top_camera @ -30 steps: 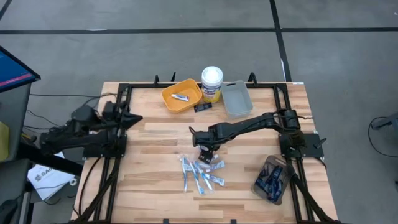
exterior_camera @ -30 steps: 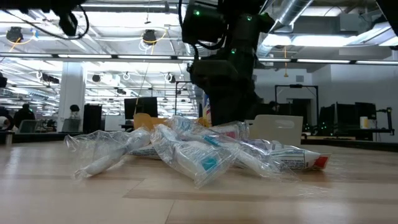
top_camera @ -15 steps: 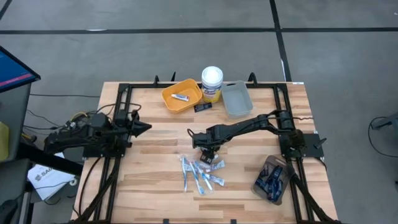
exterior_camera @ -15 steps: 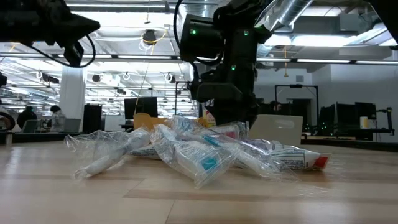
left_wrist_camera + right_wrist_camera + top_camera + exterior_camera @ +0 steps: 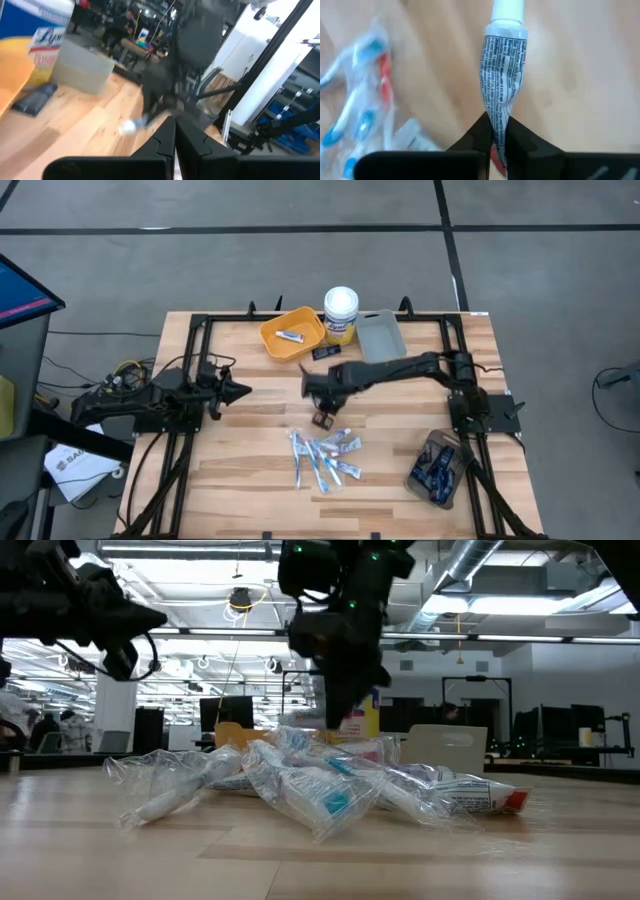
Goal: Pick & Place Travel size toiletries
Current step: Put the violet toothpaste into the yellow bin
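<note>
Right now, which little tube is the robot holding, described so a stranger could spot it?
Above the table's middle, the right tool pinches a small white tube by its flat end, cap pointing away. Unlike the wrapped pile lying on the wood, it hangs unwrapped in the air.

**A robot test bench in an open industrial lab**

The wooden worktop [image 5: 250, 470] stands on a bare grey concrete floor [image 5: 300, 260] crossed by dark lines, with black metal framing [image 5: 195, 330] bolted along its left and right edges for the two arms. Loose cables [image 5: 120, 370] trail off the left edge. Seen across the table, the room behind is one large open hall: exposed silver ducting [image 5: 480, 560] and pipes run under the ceiling, long strip lights [image 5: 200, 632] hang in rows, and dark monitors [image 5: 235, 710] and workstations line the far side. People [image 5: 70, 725] sit or stand at those distant desks. Blue storage bins [image 5: 300, 107] on racking show in the left wrist view.
</note>
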